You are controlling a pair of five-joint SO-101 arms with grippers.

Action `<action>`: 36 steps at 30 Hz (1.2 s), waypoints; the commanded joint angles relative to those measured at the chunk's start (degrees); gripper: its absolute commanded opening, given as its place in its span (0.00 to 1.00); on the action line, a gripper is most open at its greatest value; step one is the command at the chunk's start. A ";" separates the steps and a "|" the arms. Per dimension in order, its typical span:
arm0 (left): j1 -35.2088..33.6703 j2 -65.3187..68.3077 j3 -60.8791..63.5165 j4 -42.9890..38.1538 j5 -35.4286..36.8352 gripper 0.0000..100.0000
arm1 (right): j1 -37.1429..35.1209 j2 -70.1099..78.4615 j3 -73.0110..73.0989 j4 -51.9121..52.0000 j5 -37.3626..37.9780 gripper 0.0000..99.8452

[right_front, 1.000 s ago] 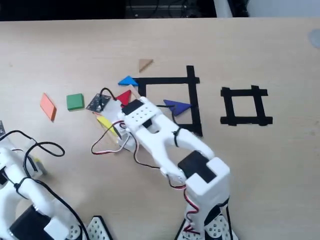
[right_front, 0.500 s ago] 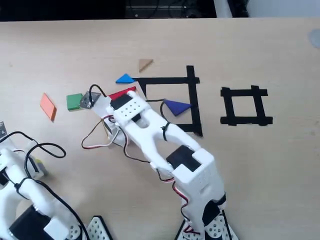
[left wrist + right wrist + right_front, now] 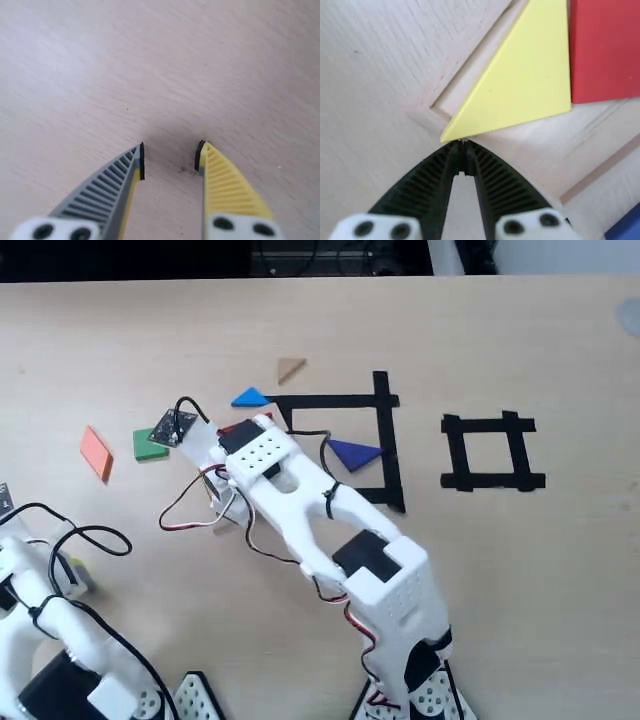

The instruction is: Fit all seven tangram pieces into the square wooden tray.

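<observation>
- The right hand is fully closed. Its two black fingers meet at the tips, and I see nothing held between them.
- The closed tips are just at the sharp corner of the yellow triangle. I cannot tell if they touch it.
- The yellow triangle lies with its sharp corner over the rim of the square wooden tray, close to one inner corner. The red piece lies flat just beside it, edge against edge.
- The left hand is open, with a clear gap between its grey finger and its yellow finger. It holds nothing and is over bare bench.
- In the high view the right arm stretches across the bench and covers part of the red piece. The left arm is at the near left corner.
- The dark blue triangle lies inside the large black tape square, just beside the right arm.
- The light blue triangle lies just outside a far corner of this tape square, and the tan triangle lies a little farther back.
- The green square is partly under the small board on the right arm's wrist. The orange parallelogram lies near it, toward the bench's left edge.
- A smaller tape square is to the right, well apart from the pieces.
</observation>
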 commanded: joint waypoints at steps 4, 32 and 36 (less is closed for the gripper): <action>0.48 -0.44 -0.13 -0.62 -0.44 0.20 | -0.79 4.44 -8.92 0.09 -0.18 0.01; 0.57 -0.44 -0.13 -0.62 -0.44 0.20 | -2.29 17.10 -21.14 22.42 3.08 0.01; 0.57 -0.44 -0.13 -0.62 -0.44 0.20 | -1.23 9.45 -8.22 19.52 6.15 0.01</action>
